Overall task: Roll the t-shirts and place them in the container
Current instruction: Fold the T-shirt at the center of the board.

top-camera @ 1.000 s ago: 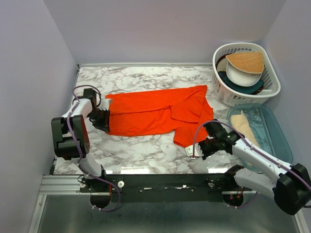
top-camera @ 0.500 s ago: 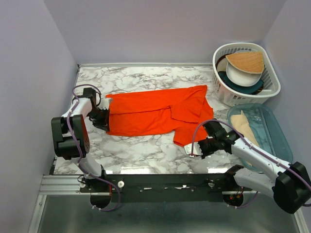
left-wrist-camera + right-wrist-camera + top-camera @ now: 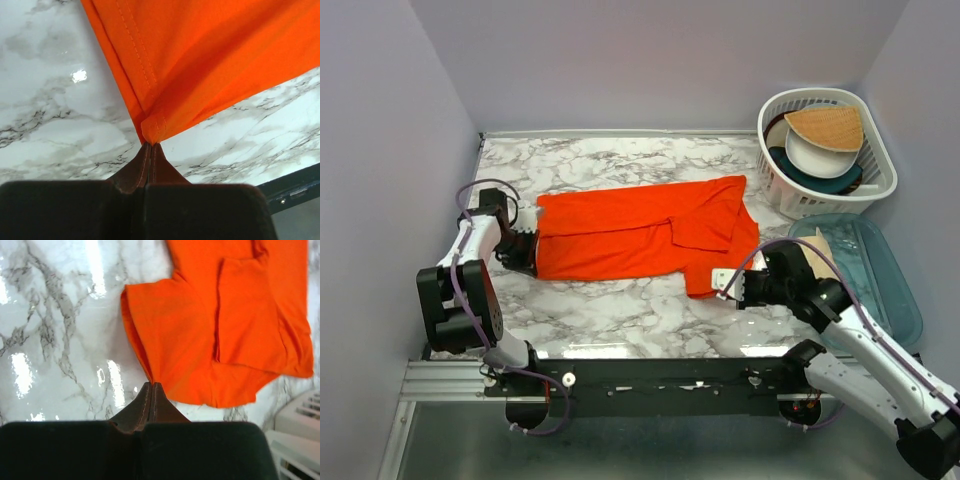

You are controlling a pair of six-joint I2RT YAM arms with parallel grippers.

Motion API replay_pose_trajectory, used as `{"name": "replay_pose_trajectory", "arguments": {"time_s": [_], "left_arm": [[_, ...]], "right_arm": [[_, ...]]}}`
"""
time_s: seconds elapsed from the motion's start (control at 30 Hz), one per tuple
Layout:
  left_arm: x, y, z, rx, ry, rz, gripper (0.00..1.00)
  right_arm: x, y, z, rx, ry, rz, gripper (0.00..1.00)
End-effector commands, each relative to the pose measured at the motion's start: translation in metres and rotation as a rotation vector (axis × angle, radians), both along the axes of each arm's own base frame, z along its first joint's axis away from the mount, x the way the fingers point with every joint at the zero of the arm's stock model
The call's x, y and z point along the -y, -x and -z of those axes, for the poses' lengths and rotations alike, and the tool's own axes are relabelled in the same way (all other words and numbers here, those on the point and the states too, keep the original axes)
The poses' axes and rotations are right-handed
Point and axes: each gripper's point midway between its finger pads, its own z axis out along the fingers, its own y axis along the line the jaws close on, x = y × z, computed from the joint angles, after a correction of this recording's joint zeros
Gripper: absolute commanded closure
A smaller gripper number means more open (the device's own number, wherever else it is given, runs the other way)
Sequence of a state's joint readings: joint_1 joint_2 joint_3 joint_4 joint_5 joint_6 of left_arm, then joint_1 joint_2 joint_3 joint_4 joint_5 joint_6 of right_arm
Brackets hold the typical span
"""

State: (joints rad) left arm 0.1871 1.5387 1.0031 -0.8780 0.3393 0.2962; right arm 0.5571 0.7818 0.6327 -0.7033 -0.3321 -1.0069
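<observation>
From above, the t-shirt (image 3: 640, 240) lies flat across the middle of the marble table (image 3: 620, 320), its long side running left to right. My left claw (image 3: 528, 258) sits at its near-left corner and my right claw (image 3: 715, 287) at its near-right corner, on the flap that hangs nearest me. In the far-right corner stands a white basket (image 3: 772, 178) holding a tan fan-shaped piece (image 3: 825, 125), a white bowl (image 3: 815, 155) and a dark dish (image 3: 832, 183). Nearer me on the right is a see-through blue bin (image 3: 898, 300) with a beige cloth (image 3: 817, 255) in it, and my right arm passes over its left rim. Walls close in at the left, the back and the right, and the left arm is near the left wall. There is bare marble beyond the shirt and a strip of it between the shirt and the black rail (image 3: 670, 378) at the near edge.

On the left wrist camera, the left claw (image 3: 151, 146) is pinched tight on a stitched corner of the t-shirt (image 3: 210, 55), and the fabric rises away from the fingers (image 3: 132, 172). The table (image 3: 45, 100) is bare to the left, and its near edge shows at lower right.

On the right wrist camera, the right claw (image 3: 152, 385) is clamped on the edge of the t-shirt (image 3: 220, 325), with the cloth drawn to a point at the fingers (image 3: 135, 412). Shiny bare table (image 3: 55, 315) lies to the left, and the basket (image 3: 300, 412) shows at lower right.
</observation>
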Motion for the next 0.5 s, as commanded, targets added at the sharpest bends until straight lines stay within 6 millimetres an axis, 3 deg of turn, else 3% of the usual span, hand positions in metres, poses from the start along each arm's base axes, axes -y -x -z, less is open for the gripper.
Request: {"name": "replay_pose_trajectory", "arguments": {"time_s": [0.0, 0.23, 0.47], "left_arm": [[-0.015, 0.002, -0.010, 0.066, -0.029, -0.009, 1.00], [-0.019, 0.010, -0.002, -0.015, -0.015, 0.022, 1.00], [-0.015, -0.009, -0.002, -0.044, 0.040, 0.010, 1.00]], "right_arm": [[0.020, -0.009, -0.024, 0.050, -0.047, 0.225, 0.99], [0.028, -0.021, -0.032, 0.115, -0.060, 0.299, 0.99], [0.018, -0.045, -0.058, 0.177, -0.138, 0.346, 0.99]]}}
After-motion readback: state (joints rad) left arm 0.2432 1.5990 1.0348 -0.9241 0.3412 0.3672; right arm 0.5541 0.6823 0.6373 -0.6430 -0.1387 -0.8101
